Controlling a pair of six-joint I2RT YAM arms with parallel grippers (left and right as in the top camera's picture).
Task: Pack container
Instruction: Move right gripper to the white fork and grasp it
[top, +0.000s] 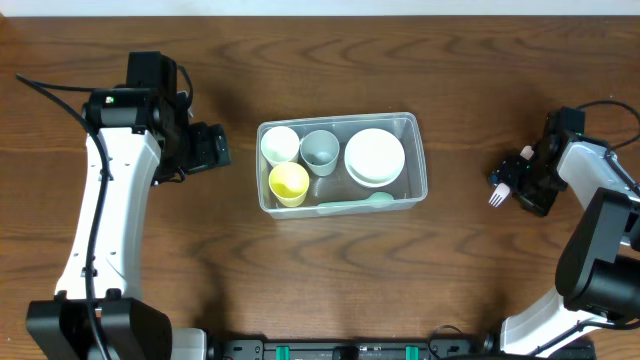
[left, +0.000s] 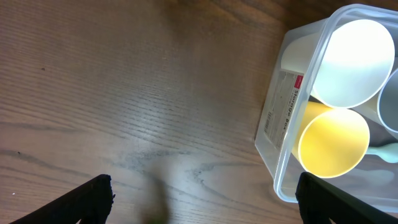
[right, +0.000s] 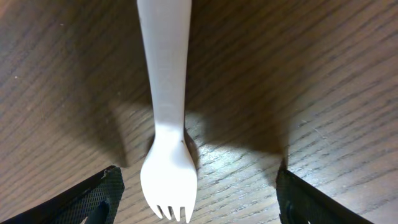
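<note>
The clear plastic container (top: 340, 120) stands mid-table. It holds a white cup (top: 280, 144), a grey-blue cup (top: 320, 150), a yellow cup (top: 289, 183), stacked white bowls (top: 374, 156) and a pale green spoon (top: 355, 205). My left gripper (top: 226, 150) is open and empty just left of the container; its wrist view shows the container's end wall (left: 273, 124) and the yellow cup (left: 333, 142). My right gripper (top: 512, 182) is open at the far right. A white plastic fork (right: 166, 93) lies between its fingers (right: 199, 199), touching neither; it also shows in the overhead view (top: 497, 196).
Bare brown wooden tabletop (top: 450, 280) surrounds the container. Black cables run off both arms at the far left (top: 45, 88) and far right (top: 600, 103). A label sticker (left: 283, 109) is on the container's left end wall.
</note>
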